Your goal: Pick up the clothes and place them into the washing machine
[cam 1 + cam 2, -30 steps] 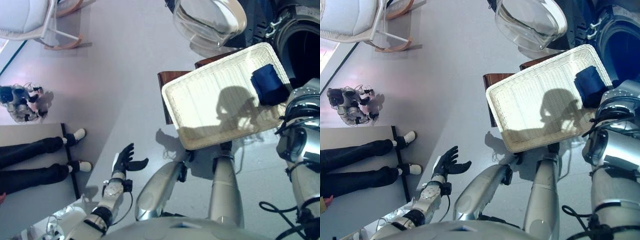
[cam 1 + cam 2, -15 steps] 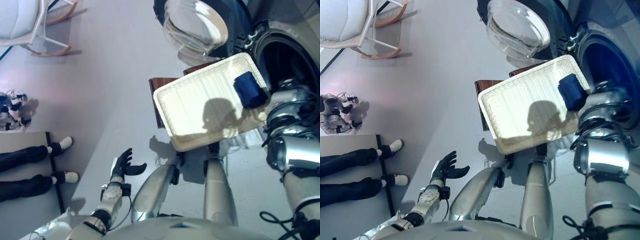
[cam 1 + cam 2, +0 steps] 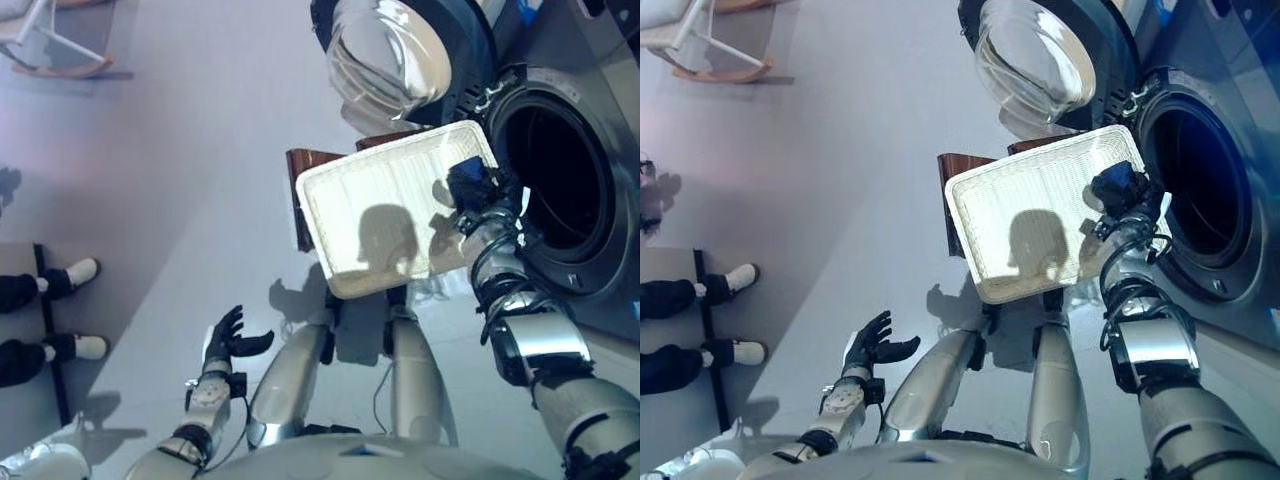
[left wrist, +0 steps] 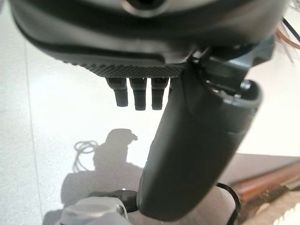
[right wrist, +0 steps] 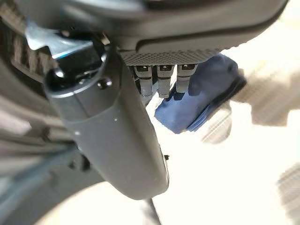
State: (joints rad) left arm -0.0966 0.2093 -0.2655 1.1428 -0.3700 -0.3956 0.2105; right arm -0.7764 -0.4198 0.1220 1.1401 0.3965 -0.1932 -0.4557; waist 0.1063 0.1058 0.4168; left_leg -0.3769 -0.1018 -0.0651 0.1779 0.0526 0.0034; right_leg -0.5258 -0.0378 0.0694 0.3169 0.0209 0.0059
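The blue cloth (image 5: 206, 96), folded into a small bundle, lies in the white wicker basket (image 3: 1025, 215), at the corner nearest the washer (image 3: 1200, 170). The right robot hand (image 3: 1118, 190) is right over it: in the head views its dark bulk covers most of the cloth, so only a patch of blue shows beside it. In the right wrist view the fingers (image 5: 159, 79) point down at the cloth with their tips at or just above its near edge, the thumb (image 5: 108, 126) standing apart from them. They look fairly straight, not wrapped round the fabric; whether the tips actually touch it cannot be told.

The basket is otherwise bare and sits tilted on a dark brown stand (image 3: 305, 175), of which only one edge and corner show at the side away from the washer. The basket's corner with the cloth is just beside the washer's round opening (image 3: 555, 175), dark inside. The washer's glass door (image 3: 385, 55) is swung wide open beyond the basket's far edge.

The left robot hand (image 3: 228, 340) hangs well apart from all this, low over the grey floor (image 3: 180, 180), fingers spread and relaxed, palm facing inward, holding nothing. At the floor's left edge a person's legs with white shoes (image 3: 75, 275) lie across a darker strip. A chair's curved runner (image 3: 710, 65) shows at the far left corner.
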